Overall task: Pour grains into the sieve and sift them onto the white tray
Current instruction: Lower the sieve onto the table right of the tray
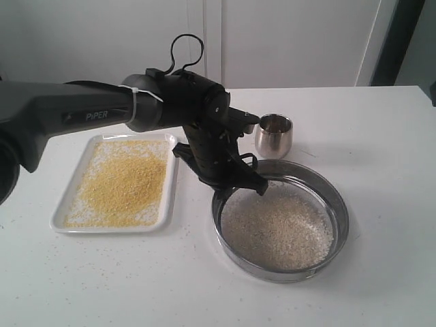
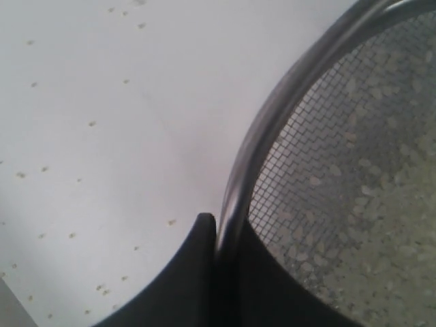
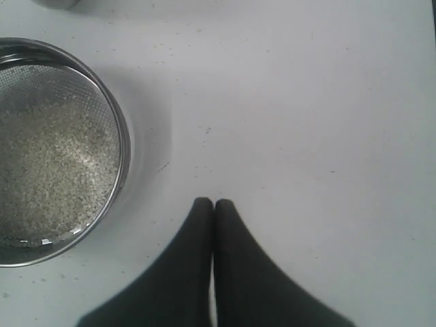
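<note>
Left gripper (image 1: 240, 182) clamped on the rim of the sieve (image 1: 286, 274); right gripper (image 3: 214, 204) closed on nothing

White table (image 1: 381, 136) lies wide and bare to the right of the sieve and in front of it. The right gripper hangs over that bare stretch, apart from the sieve. One left finger is outside the steel wall and one inside. The white tray (image 1: 58, 219) lies to the left, with a narrow strip of table between. A small steel cup (image 1: 274, 135) stands just behind the sieve. Whitish grains (image 1: 276, 230) cover the mesh. Yellow grains (image 1: 122, 180) cover the tray.
</note>
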Robot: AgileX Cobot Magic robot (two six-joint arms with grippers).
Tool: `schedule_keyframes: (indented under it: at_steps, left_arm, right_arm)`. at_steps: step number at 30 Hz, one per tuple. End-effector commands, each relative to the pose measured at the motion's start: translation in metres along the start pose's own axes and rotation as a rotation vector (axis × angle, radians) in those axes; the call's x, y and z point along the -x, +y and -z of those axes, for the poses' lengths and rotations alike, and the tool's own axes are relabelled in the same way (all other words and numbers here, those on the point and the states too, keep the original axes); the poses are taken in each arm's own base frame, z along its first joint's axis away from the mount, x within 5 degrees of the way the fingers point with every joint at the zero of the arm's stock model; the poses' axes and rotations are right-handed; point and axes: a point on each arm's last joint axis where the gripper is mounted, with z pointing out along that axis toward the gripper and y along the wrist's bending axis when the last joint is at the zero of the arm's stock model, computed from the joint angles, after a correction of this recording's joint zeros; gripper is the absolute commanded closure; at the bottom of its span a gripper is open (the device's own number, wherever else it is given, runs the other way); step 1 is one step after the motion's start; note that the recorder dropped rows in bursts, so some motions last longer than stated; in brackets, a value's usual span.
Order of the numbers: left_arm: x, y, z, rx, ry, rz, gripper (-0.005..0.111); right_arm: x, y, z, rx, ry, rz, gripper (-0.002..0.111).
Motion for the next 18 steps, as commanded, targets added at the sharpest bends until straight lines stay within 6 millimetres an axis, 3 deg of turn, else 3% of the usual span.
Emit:
schedule_keyframes:
  at_steps: [1, 4, 6, 14, 18]
  left_arm:
    - [0.0019, 0.0004, -0.0013, 0.012, -0.014, -0.005, 0.107]
    - [0.0019, 0.0006, -0.0013, 0.015, -0.015, -0.008, 0.106]
    - [0.0019, 0.0006, -0.0013, 0.015, -0.015, -0.008, 0.099]
    - [0.0021, 0.0021, -0.0013, 0.031, -0.017, -0.021, 0.045]
    - [0.0021, 0.0021, -0.0013, 0.031, -0.017, -0.022, 0.042]
  right_arm:
    - [-0.0002, -0.0011, 0.0002, -0.002, -0.007, -0.004, 0.108]
    - [-0.0002, -0.0011, 0.0002, -0.002, -0.007, -0.004, 0.108]
    - [-0.0002, -0.0011, 0.0002, -0.002, -0.007, -0.004, 0.108]
    - [0.0000, -0.0011, 0.0002, -0.002, -0.009, -0.004, 0.108]
    - [0.0000, -0.0011, 0.0002, -0.002, -0.009, -0.004, 0.108]
